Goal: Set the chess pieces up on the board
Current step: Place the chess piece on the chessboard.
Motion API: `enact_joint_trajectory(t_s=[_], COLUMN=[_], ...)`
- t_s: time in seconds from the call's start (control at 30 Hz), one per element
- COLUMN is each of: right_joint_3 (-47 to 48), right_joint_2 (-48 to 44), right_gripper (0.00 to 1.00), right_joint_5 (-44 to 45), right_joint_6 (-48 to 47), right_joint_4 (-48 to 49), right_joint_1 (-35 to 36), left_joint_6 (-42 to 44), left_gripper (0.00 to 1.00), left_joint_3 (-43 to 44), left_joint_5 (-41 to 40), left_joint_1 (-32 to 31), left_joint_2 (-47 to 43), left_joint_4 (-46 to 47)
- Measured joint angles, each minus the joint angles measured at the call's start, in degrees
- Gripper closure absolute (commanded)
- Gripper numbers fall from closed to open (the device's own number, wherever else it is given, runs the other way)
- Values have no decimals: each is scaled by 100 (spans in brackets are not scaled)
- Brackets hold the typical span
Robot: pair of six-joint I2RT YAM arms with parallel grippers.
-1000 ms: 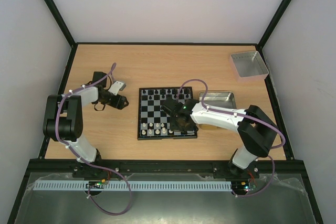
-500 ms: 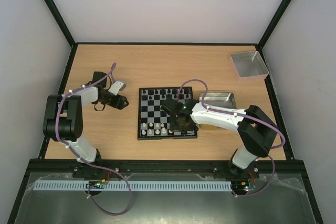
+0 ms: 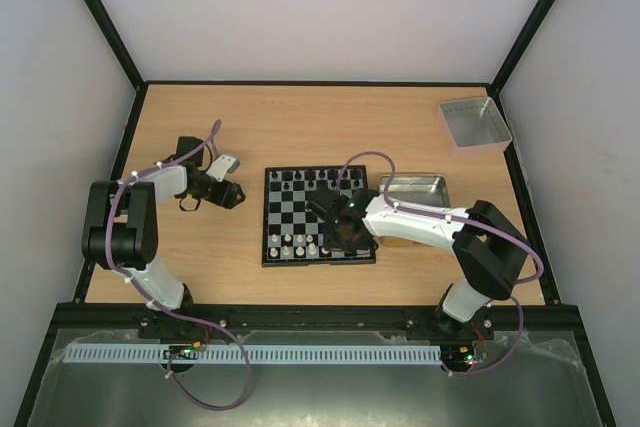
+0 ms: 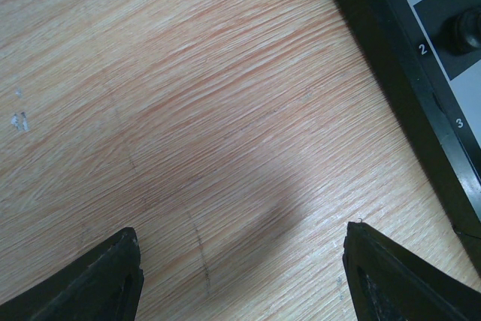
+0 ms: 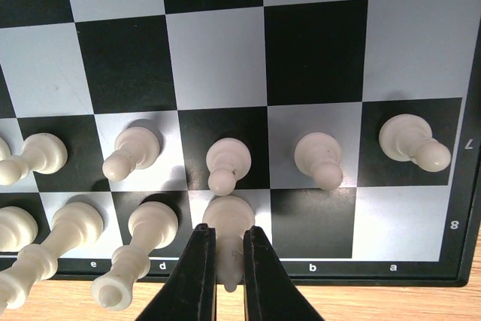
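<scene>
Claw, left (image 3: 226,194): jaws spread wide with nothing between them, over bare desk (image 3: 200,127); both fingers (image 4: 105,280) sit in the bottom corners of the left wrist view.
Room, left: open wood lies under and around it. The black rim of the board (image 3: 268,219) crosses the upper right of that view, clear of the right-hand finger.
Claw, right (image 5: 228,240): jaws almost together, clamped on a white piece (image 5: 228,212) standing on the white square between letters d and b, in the row by the bottom rim.
Room, right: squares b and a beside the held piece are bare; the next piece to its left stands near the left-hand finger.
White pieces (image 5: 319,157): five whole ones in the second row, four in the rim row counting the held one, and one more cut off at the left edge.
Black pieces (image 3: 300,177): along the board's top rows, too small to count.
Trays: two, a grey tray (image 3: 440,182) just right of the board and a second tray (image 3: 475,127) at the desk's upper right.
</scene>
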Motion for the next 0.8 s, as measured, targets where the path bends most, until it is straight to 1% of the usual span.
enact_joint_trajectory(t_s=[0.37,0.8], right_joint_3=[0,22], right_joint_2=[2,22], right_gripper=[94,83], right_joint_5=[-7,-94], right_joint_6=[-39,-46], right_joint_4=[-44,-39], right_joint_1=[0,0], left_joint_6=[0,0], left_gripper=[27,27], left_joint_3=[0,0], left_joint_5=[2,2], left_joint_1=[0,0], left_joint_2=[0,0], left_joint_4=[0,0])
